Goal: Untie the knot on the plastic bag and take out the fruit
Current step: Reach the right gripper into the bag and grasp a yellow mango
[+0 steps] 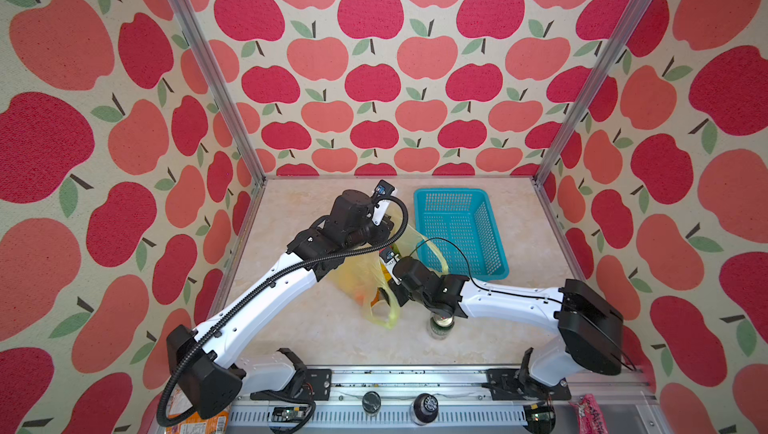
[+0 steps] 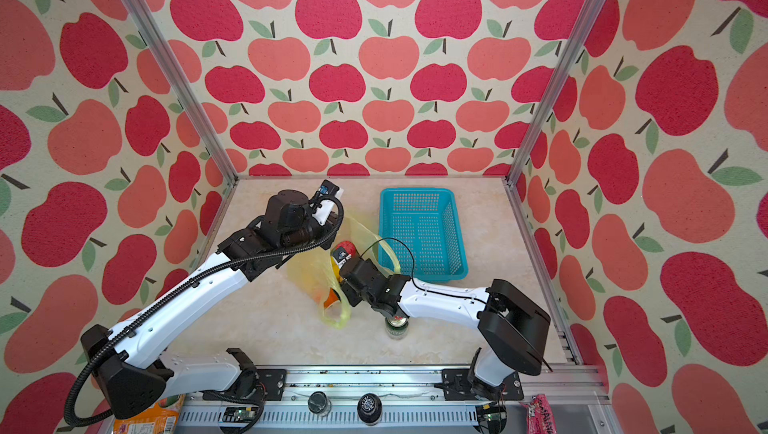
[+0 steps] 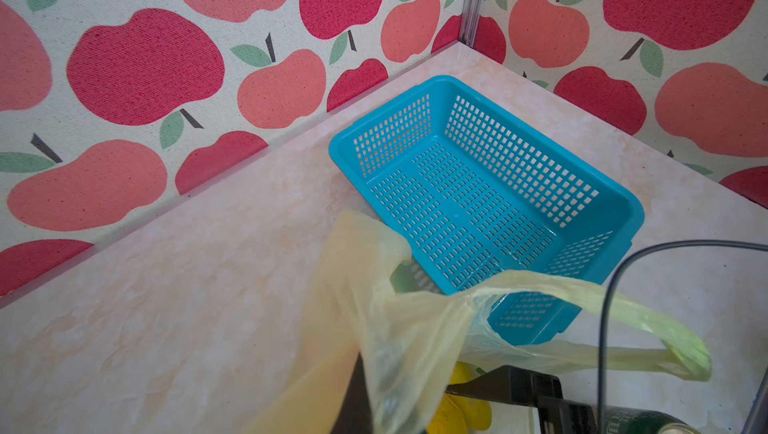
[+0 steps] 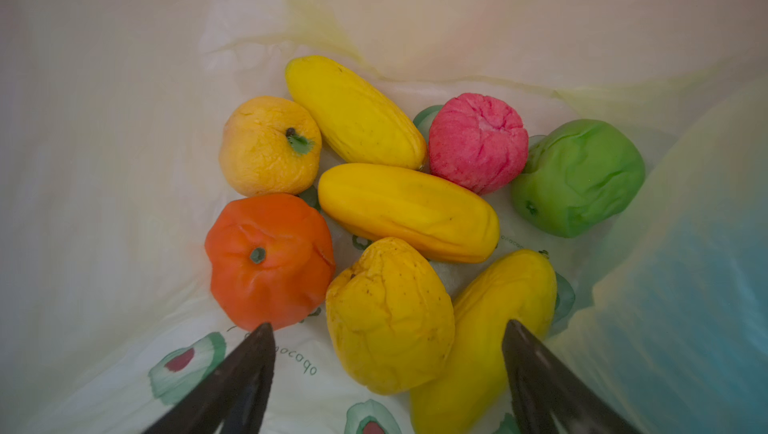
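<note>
- My left gripper is mostly hidden under its wrist. Its fingers are pressed together on the upper edge of the bag, holding that side up off the table.
- The bag's mouth gapes, with its two handles untied and apart. One handle hangs in front of the basket's near corner.
- My right gripper is inside the bag with its fingers spread wide and nothing between them.
- The fruit lies on the bag's bottom: eight pieces, namely three long yellow, a lemon, orange, yellow-orange, pink-red and green.
- The lemon sits between my right fingertips. I cannot tell whether they touch any fruit.
- A can stands under my right wrist.
</note>
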You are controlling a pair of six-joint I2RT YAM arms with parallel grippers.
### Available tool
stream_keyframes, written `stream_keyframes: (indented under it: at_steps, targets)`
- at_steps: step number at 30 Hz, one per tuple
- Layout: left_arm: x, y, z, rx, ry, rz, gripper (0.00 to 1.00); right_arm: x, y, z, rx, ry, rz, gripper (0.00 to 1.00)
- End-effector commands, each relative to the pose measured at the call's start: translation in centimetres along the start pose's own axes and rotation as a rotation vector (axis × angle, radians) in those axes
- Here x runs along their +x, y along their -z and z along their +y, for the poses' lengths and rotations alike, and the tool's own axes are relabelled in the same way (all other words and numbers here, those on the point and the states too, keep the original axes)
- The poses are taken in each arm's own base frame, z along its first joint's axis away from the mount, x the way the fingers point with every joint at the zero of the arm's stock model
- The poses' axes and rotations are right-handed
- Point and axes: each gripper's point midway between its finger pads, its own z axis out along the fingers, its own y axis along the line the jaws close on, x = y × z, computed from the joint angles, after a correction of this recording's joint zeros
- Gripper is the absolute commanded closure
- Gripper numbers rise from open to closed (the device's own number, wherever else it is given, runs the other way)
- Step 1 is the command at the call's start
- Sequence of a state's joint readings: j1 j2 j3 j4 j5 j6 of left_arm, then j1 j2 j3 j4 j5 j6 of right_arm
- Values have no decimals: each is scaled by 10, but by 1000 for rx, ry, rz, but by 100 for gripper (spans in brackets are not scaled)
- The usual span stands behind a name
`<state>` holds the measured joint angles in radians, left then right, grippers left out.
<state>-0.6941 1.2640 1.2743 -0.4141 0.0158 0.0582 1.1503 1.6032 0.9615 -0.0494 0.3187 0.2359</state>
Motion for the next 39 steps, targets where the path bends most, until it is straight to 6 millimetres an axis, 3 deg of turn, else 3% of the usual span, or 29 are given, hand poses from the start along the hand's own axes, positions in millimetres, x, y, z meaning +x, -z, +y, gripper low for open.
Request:
stream_keyframes:
  at_steps: [1,9,16,22,30,39]
  targets:
    - [-5,6,2,-6,13,-28,100,0,-16,2,-2,-11,34,8]
    - [-3,6,6,-30,13,-15,100,16,-49,12,-3,20,141,7]
    - [-2,4,7,-35,11,-11,100,25,-50,10,7,4,170,9]
    - [-1,2,8,-37,11,-13,100,30,-51,16,-24,-12,192,24]
    - [-1,-1,6,-23,10,-13,100,17,-31,13,-33,-61,133,43]
    - [-10,6,3,-8,6,-44,100,-28,11,10,-64,-33,-6,61]
